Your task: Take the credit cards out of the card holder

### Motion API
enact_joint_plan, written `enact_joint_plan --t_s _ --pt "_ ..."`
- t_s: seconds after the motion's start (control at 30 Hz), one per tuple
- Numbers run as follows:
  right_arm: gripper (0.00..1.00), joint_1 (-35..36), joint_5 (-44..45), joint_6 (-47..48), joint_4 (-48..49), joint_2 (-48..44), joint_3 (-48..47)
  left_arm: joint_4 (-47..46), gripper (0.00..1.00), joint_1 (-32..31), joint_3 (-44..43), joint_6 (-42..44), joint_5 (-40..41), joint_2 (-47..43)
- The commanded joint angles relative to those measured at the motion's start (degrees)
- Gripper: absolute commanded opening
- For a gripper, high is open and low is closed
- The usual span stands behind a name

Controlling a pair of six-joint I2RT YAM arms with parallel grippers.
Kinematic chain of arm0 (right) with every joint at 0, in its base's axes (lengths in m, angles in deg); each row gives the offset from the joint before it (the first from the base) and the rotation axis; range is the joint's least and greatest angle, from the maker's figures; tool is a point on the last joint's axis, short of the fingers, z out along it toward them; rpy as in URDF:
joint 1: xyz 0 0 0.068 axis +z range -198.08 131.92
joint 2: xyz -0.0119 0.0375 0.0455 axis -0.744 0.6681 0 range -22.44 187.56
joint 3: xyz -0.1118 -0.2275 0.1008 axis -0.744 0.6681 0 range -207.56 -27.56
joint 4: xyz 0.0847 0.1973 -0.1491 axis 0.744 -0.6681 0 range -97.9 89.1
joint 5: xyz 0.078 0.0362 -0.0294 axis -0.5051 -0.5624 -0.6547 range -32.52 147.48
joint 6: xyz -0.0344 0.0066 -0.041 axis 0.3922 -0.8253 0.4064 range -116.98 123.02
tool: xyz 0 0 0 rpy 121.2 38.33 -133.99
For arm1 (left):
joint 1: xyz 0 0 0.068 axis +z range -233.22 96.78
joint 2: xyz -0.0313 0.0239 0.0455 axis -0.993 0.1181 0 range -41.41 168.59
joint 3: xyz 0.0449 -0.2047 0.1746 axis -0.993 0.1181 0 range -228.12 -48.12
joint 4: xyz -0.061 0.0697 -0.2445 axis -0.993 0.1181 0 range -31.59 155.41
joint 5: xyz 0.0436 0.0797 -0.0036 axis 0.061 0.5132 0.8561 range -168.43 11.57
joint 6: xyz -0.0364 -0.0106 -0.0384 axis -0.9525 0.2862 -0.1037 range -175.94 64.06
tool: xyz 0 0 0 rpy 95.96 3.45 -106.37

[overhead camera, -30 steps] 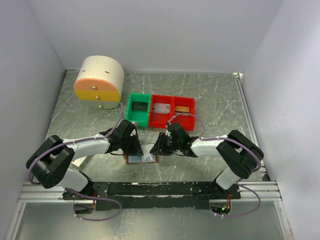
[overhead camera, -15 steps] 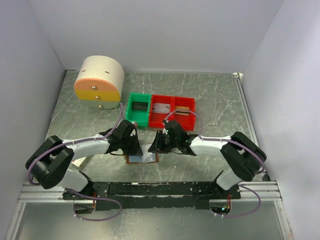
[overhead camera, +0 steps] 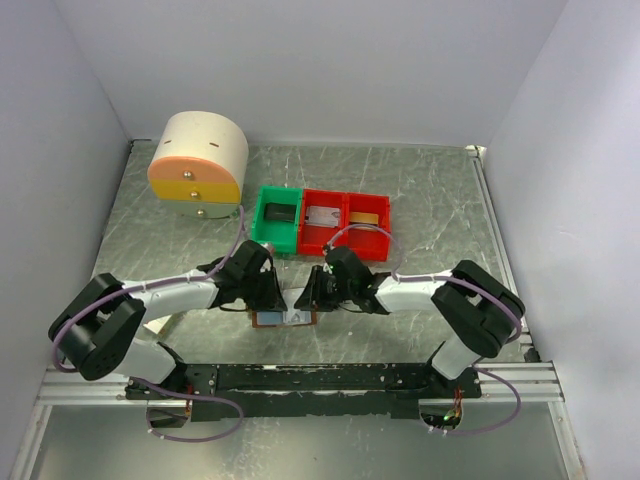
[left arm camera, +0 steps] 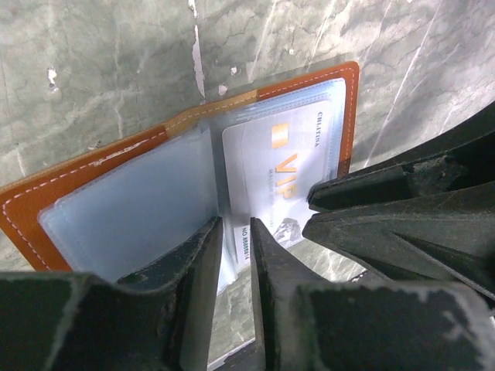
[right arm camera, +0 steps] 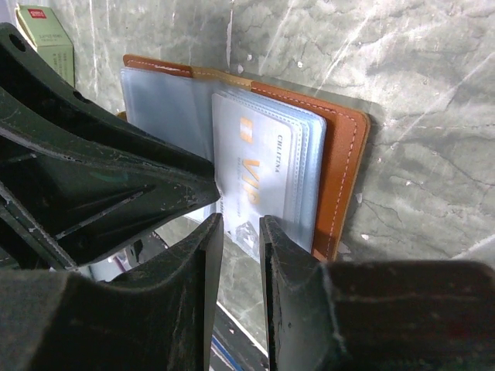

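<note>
The card holder (overhead camera: pixel 285 319) lies open on the table near the front edge, brown leather (left arm camera: pixel 69 171) outside with pale-blue sleeves inside. A white VIP credit card (left arm camera: pixel 271 166) sits in the sleeves of one panel (right arm camera: pixel 255 162), its near edge sticking out. My left gripper (overhead camera: pixel 271 300) points down at the fold (left arm camera: pixel 236 226); its jaws stand a narrow gap apart, with a sleeve edge and the card's corner between them. My right gripper (overhead camera: pixel 311 298) is close beside it, its jaws also narrowly apart (right arm camera: pixel 241 220) over the card's near corner. Table shows through both gaps.
A green bin (overhead camera: pixel 277 216) and two red bins (overhead camera: pixel 345 222) stand behind the grippers, each holding a small item. A round cream drawer unit (overhead camera: pixel 198 162) is at the back left. A small box (right arm camera: pixel 42 31) stands to the left of the holder, by the left arm. Walls enclose the table.
My right gripper has shifted a little left toward the holder and its jaws have narrowed slightly. The left arm and the holder have hardly moved.
</note>
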Motion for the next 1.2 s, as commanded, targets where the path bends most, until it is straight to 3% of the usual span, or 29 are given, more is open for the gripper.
enact_joint_plan --t_s 0.0,0.1,0.27,0.7,1.17 --pt "0.27 0.04 3.6 0.31 -2.96 -0.11 2.23 0.02 0.36 0.0 1.54 -1.02 1.52 -0.92" --pt "0.27 0.03 3.6 0.06 -2.52 0.33 2.71 -2.36 0.4 0.13 2.72 -2.33 0.72 -0.76" --pt "0.27 0.11 4.06 -0.48 -2.17 -0.05 3.36 -5.61 0.38 0.17 4.41 -4.09 -1.25 0.97" --pt "0.28 -0.1 5.27 0.73 -5.06 -1.51 2.55 -4.24 0.07 0.17 5.51 -5.83 1.5 -1.66" --pt "0.32 -0.35 3.76 2.42 -6.26 -0.87 -0.17 -4.01 0.07 0.19 5.9 -5.66 1.67 -2.16"
